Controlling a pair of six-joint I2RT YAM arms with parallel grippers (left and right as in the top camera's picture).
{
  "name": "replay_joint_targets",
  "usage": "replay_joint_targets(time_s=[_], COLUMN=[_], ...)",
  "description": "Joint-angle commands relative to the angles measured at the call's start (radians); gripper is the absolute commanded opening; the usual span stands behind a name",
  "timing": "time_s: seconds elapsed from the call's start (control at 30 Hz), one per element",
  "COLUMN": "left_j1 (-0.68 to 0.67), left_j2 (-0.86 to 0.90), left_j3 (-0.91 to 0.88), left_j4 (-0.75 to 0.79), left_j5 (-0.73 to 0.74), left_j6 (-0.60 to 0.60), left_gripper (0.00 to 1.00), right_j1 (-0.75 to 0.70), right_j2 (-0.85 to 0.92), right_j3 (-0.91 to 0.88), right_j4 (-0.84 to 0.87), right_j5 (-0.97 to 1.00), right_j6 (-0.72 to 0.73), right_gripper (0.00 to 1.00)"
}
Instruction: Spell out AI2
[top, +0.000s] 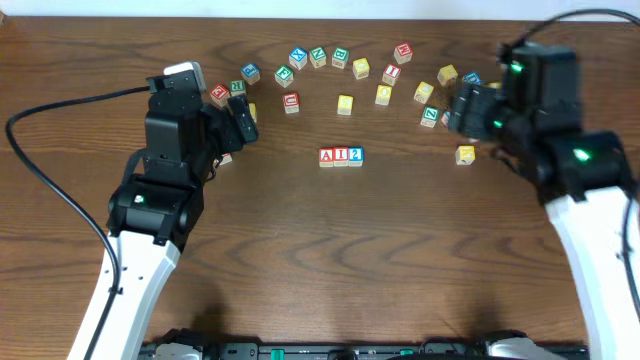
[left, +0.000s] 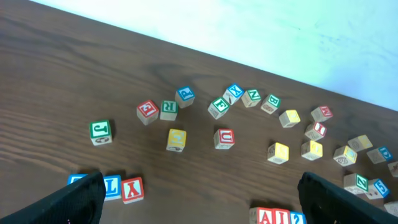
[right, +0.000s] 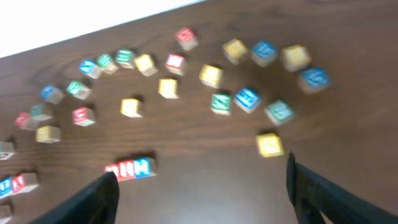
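Note:
Three letter blocks stand side by side in a row mid-table: a red A block (top: 327, 156), a red I block (top: 341, 156) and a blue 2 block (top: 355, 156). The row also shows at the bottom of the left wrist view (left: 277, 217) and blurred in the right wrist view (right: 129, 168). My left gripper (top: 240, 122) is open and empty, raised left of the row. My right gripper (top: 462, 106) is open and empty, raised to the right of it.
Several loose letter blocks lie in an arc behind the row, such as a yellow block (top: 345, 104) and a red block (top: 291, 102). A yellow block (top: 465, 154) lies near my right gripper. Blue L and red Y blocks (left: 122, 188) lie by my left gripper.

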Motion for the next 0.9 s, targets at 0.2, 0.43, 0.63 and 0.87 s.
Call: replay_joint_targets(time_s=[0.2,0.43,0.63,0.87], left_j1=[0.002,0.002,0.002,0.002], left_j2=[0.013,0.013,0.013,0.013], left_j3=[0.007,0.007,0.007,0.007], left_j4=[-0.035,-0.051,-0.051,-0.051], left_j5=[-0.002,-0.002,-0.002,-0.002], left_j6=[0.01,0.01,0.01,0.01], left_gripper=[0.98,0.98,0.98,0.98], right_j1=[-0.028,-0.028,-0.028,-0.027], right_j2=[-0.202,-0.252,-0.25,-0.25], right_j3=[0.008,0.008,0.008,0.006], right_j4=[-0.135,-0.261,-0.354,-0.308], right_j5=[0.068,0.068,0.103,0.116], right_j6=[-0.003,-0.003,-0.003,-0.011], right_gripper=[0.99,0.99,0.99,0.99])
